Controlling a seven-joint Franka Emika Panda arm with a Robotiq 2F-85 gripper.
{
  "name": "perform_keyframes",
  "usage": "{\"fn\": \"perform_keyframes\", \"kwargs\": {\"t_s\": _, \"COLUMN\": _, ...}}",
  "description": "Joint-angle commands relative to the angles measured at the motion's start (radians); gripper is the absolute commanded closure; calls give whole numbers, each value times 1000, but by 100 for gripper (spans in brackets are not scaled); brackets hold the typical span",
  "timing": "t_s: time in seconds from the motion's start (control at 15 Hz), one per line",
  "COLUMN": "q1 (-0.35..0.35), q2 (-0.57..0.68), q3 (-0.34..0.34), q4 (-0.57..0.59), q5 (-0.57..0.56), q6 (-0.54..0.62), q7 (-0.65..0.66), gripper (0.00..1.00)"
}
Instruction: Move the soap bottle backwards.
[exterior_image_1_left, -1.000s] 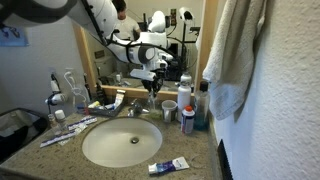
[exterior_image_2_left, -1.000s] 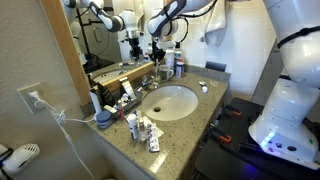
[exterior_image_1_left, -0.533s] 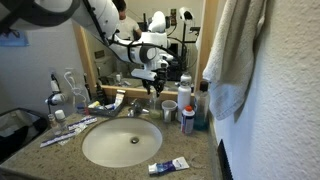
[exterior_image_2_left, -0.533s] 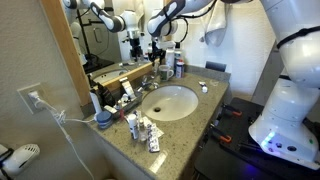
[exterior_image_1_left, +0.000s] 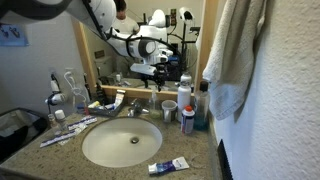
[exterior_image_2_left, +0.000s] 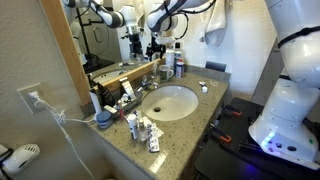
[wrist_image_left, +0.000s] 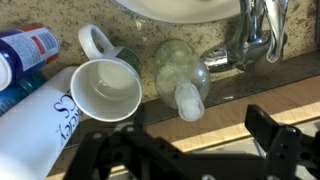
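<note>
The soap bottle (wrist_image_left: 181, 70), clear plastic with a narrower top, stands upright against the back ledge between the faucet (wrist_image_left: 254, 40) and a white cup (wrist_image_left: 104, 92). In the wrist view I look straight down on its cap. My gripper (wrist_image_left: 190, 150) hangs open above it, with its dark fingers (wrist_image_left: 284, 140) set wide apart and nothing between them. In both exterior views the gripper (exterior_image_1_left: 153, 73) (exterior_image_2_left: 156, 52) sits a little above the bottle (exterior_image_1_left: 153, 101) (exterior_image_2_left: 160, 72), not touching it.
A tall white bottle (exterior_image_1_left: 186, 92) and a small bottle with a red label (exterior_image_1_left: 188, 120) stand beside the cup (exterior_image_1_left: 169, 108). The sink basin (exterior_image_1_left: 120, 142) lies in front, with a toothpaste tube (exterior_image_1_left: 168, 165) at its front edge. A towel (exterior_image_1_left: 235, 50) hangs beside the mirror.
The gripper has opened, let go of the soap bottle and risen a little above it. The bottle stays standing by the faucet.
</note>
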Motion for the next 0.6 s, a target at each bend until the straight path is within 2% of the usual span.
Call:
{"fn": "perform_keyframes", "kwargs": {"t_s": 0.0, "q1": 14, "q2": -133, "q3": 11, "q4": -102, "q5": 9, "q6": -36, "q7": 24, "gripper": 0}}
{"fn": "perform_keyframes", "kwargs": {"t_s": 0.2, "q1": 38, "q2": -238, "q3": 10, "q4": -193, "q5": -2, "q6": -42, "q7": 49, "gripper": 0}}
{"fn": "perform_keyframes", "kwargs": {"t_s": 0.53, "q1": 82, "q2": -469, "q3": 12, "q4": -433, "q5": -25, "q6": -8, "q7": 120, "gripper": 0}}
